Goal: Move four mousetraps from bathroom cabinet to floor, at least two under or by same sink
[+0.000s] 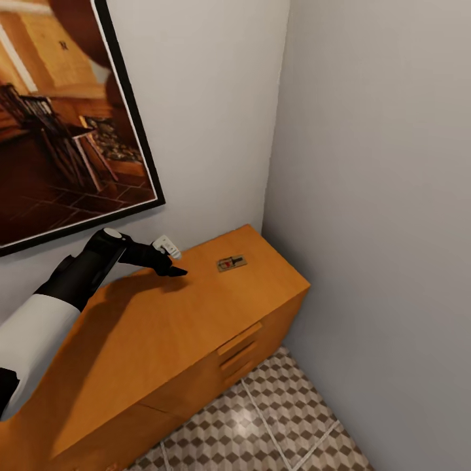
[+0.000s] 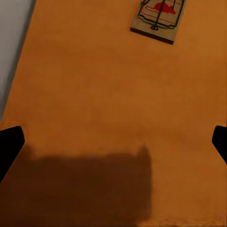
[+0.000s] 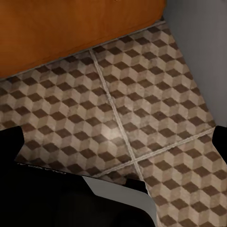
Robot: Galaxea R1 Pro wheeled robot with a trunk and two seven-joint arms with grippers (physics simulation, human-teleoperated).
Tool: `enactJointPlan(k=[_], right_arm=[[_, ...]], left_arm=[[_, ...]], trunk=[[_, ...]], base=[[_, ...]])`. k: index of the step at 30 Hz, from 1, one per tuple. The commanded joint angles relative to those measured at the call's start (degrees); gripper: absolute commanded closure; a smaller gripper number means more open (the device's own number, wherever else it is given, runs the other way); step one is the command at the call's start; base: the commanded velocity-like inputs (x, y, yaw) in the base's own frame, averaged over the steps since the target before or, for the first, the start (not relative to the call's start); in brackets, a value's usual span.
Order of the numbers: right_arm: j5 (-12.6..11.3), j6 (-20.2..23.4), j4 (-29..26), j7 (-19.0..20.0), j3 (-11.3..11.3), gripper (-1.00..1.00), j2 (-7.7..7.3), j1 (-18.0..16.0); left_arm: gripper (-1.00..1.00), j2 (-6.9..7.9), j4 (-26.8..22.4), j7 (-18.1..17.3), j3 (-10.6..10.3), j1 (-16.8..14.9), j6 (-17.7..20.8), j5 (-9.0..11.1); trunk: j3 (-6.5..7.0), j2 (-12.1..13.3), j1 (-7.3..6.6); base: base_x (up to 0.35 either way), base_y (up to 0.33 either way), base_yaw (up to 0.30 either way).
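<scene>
- One mousetrap lies flat on top of the cabinet, just right of centre in the head view and close to the cabinet's far right end near the wall corner.
- The left gripper hovers over the cabinet top at centre-left of the head view; the trap lies to its right in the frame, near but clearly apart, with bare wood between them.
- In the left wrist view the same mousetrap sits at the upper right, partly cut by the top edge. Its long axis seems to run from upper right to lower left of that frame, though the cropping makes this hard to be sure of.
- The left gripper's jaws stand wide: its dark fingertips show at the two side edges of the wrist frame, nothing between them but wood and shadow.
- The left arm is plainly the nearer one. The right wrist view looks down on the bathroom floor beside the cabinet's base; the right gripper's fingertips are likewise spread to the frame edges and hold nothing.
- The coming reach probably calls for carrying the left gripper on towards the right of the head frame and setting the fingers across the trap's short width.
</scene>
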Motion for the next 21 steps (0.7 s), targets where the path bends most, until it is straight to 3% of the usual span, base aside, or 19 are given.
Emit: enactJointPlan(k=[1, 21], right_arm=[[-0.38, -0.17, 0.04, -0.25, 0.52, -1.00, 0.00, -0.04], [-0.38, -0.17, 0.06, -0.25, 0.52, -1.00, 0.05, -0.04]], left_arm=[[-1.00, 0.01, -0.08, -0.28, -0.07, -0.06, 0.37, -0.29], [-1.00, -0.05, -0.10, -0.28, -0.15, -0.06, 0.37, -0.29]], trunk=[[-0.09, -0.10, 0.03], [-0.09, -0.10, 0.03]], base=[[0.000, 0.000, 0.197], [0.000, 0.000, 0.031]])
